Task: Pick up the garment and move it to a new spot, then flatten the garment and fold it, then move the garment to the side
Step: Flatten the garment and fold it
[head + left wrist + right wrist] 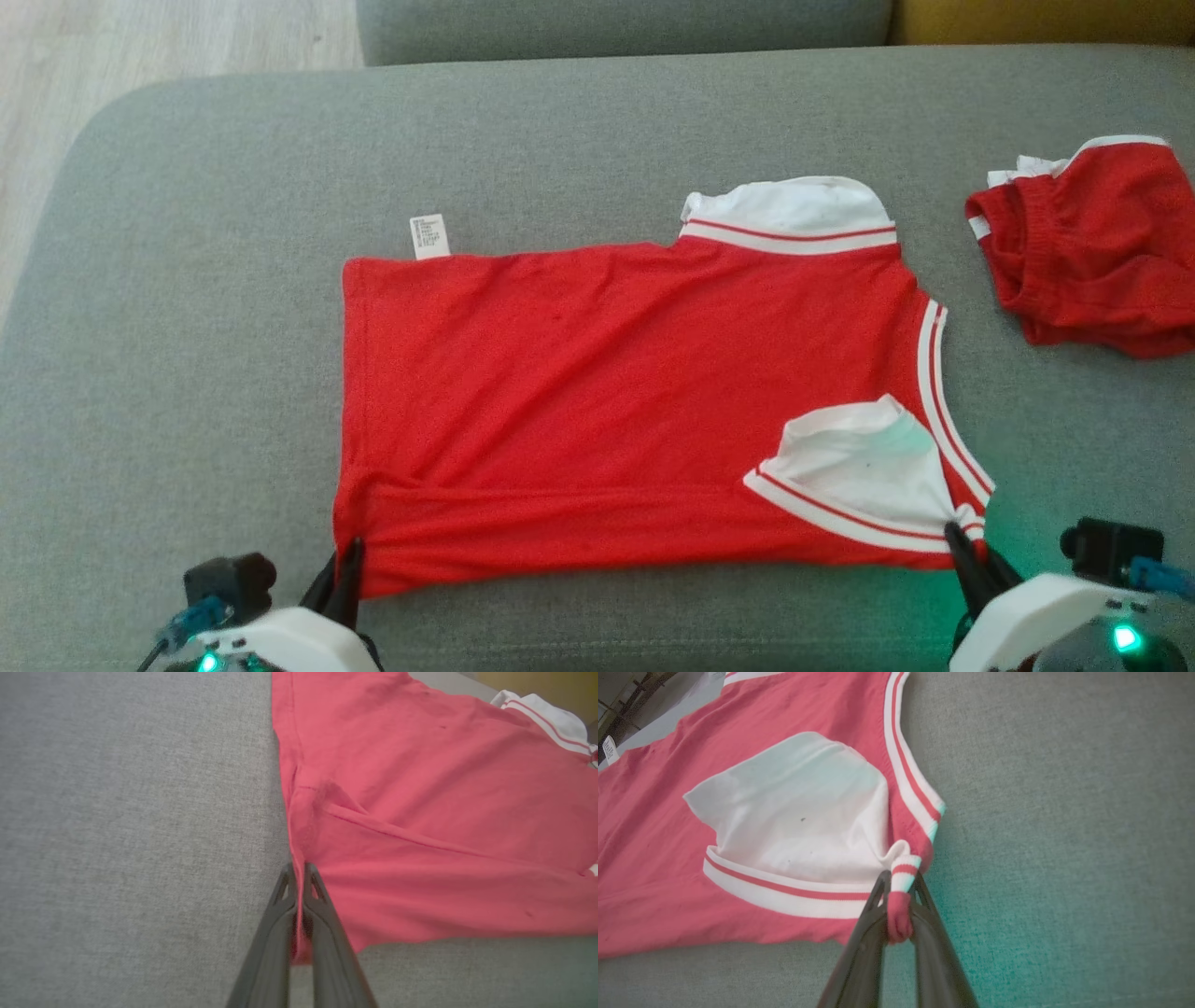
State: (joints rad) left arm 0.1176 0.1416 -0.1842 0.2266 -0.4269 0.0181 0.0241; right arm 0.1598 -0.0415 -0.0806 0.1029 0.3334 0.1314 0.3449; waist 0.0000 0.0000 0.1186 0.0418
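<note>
I find the garment [607,401], a red top with white sleeves and red-and-white striped trim, spread out and mostly flat near the middle of the grey cushion [187,373]. Its hem faces my left and its striped neck opening faces my right. A white label [429,236] sticks out at the far left corner. The near sleeve [859,457] is folded in over the red body. The far sleeve [794,210] projects past the far edge. Shallow creases run across the near left part of the cloth.

The left gripper [350,551] stands at the near left corner of the garment. In the left wrist view its two dark fingers are pressed together, with a strip of red hem pinched between them.

The right gripper [957,537] stands at the near right corner. In the right wrist view its fingers are clamped on a bunched roll of striped trim and red cloth where the near sleeve meets the shoulder. The roll holds the fingers slightly apart.

I cannot tell whether either gripped corner is lifted clear of the cushion.

A second red piece [1092,252] with white trim lies crumpled on the cushion at the far right, apart from the garment. Pale floor [140,47] shows beyond the cushion's far left corner.
</note>
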